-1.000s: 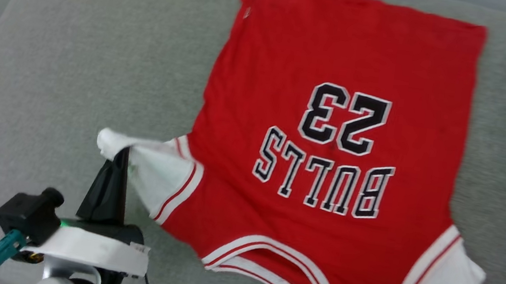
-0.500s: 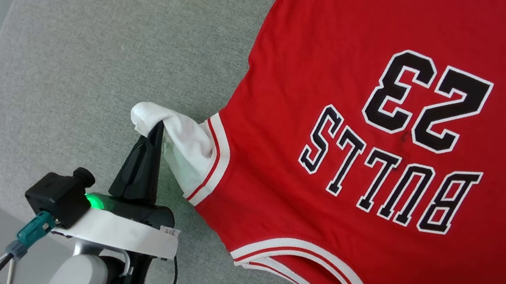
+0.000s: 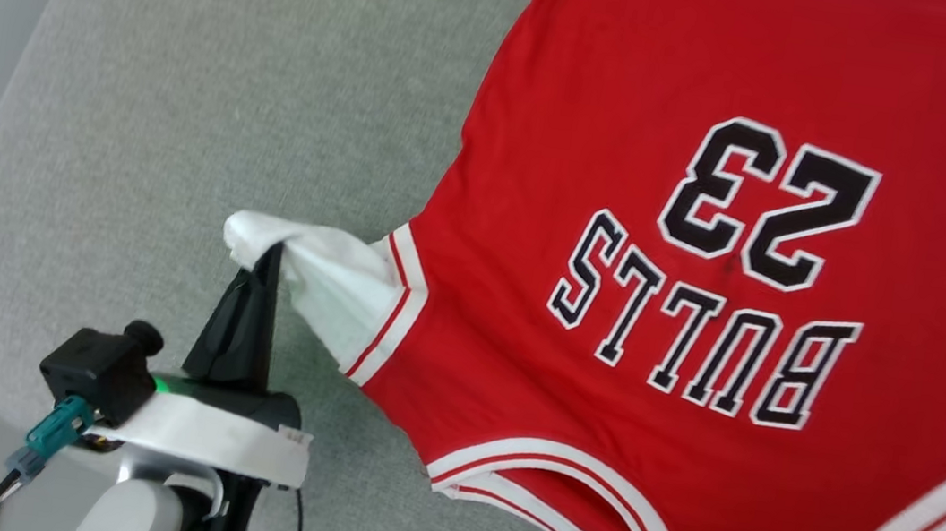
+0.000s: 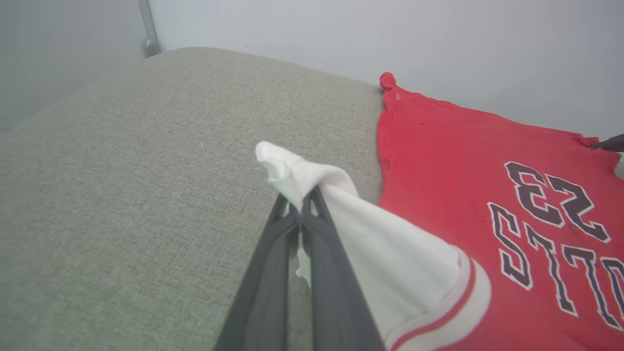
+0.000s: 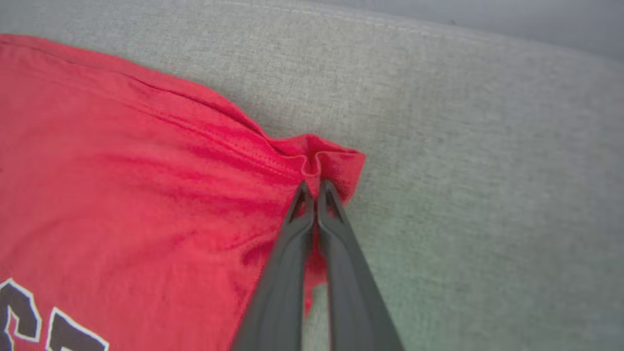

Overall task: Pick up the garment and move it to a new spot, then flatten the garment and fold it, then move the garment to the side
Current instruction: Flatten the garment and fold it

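The left gripper (image 4: 301, 202) pinches the Bulls jersey (image 3: 599, 119) by its white sleeve (image 4: 390, 243), while the right gripper (image 5: 314, 187) pinches its red hem corner (image 5: 336, 158).

The jersey T-shirt (image 3: 638, 96) was seen to be matt red knit cloth; the cushion (image 3: 188, 86), at nine o'clock, was covered in coarse grey woven fabric.

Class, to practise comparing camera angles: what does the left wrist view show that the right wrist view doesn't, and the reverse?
Left wrist view: the left gripper shut on the white sleeve, which is pulled to a peak. Right wrist view: the right gripper shut on a bunched red hem corner, seen close. Both: the red garment spread on the grey cushion.
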